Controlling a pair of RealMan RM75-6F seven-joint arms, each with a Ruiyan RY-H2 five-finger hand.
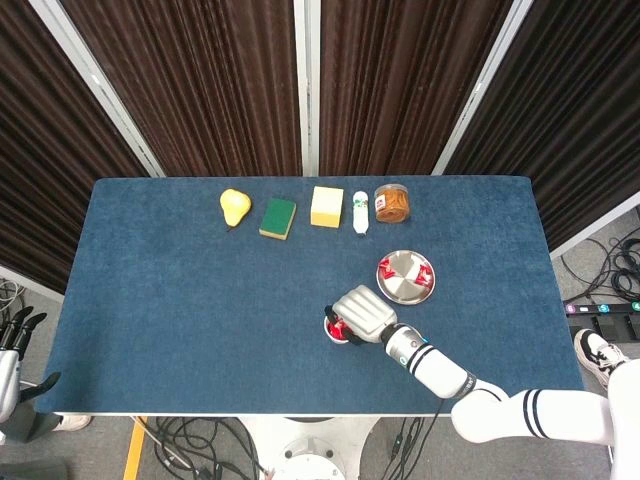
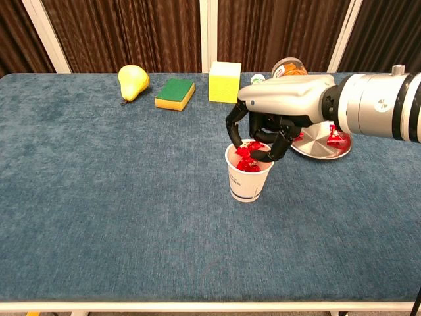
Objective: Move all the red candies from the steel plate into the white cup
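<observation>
The white cup (image 2: 248, 179) stands at the table's middle, with red candies inside (image 2: 248, 164). My right hand (image 2: 271, 120) hovers over its mouth, fingers curled down, pinching a red candy (image 2: 254, 146) right at the rim. In the head view the right hand (image 1: 362, 312) covers most of the cup (image 1: 333, 331). The steel plate (image 2: 320, 147) lies to the right behind the hand, carrying a red candy (image 2: 336, 136) and another partly hidden one (image 2: 299, 137). From above, the plate (image 1: 405, 291) shows two candies (image 1: 423, 276). My left hand (image 1: 14, 335) hangs off the table's left edge, fingers apart, holding nothing.
Along the far side sit a yellow pear (image 2: 133, 81), a green and yellow sponge (image 2: 175, 92), a yellow block (image 2: 224, 81), a small white bottle (image 1: 361, 212) and an orange-filled jar (image 1: 392, 203). Blue cloth covers the table.
</observation>
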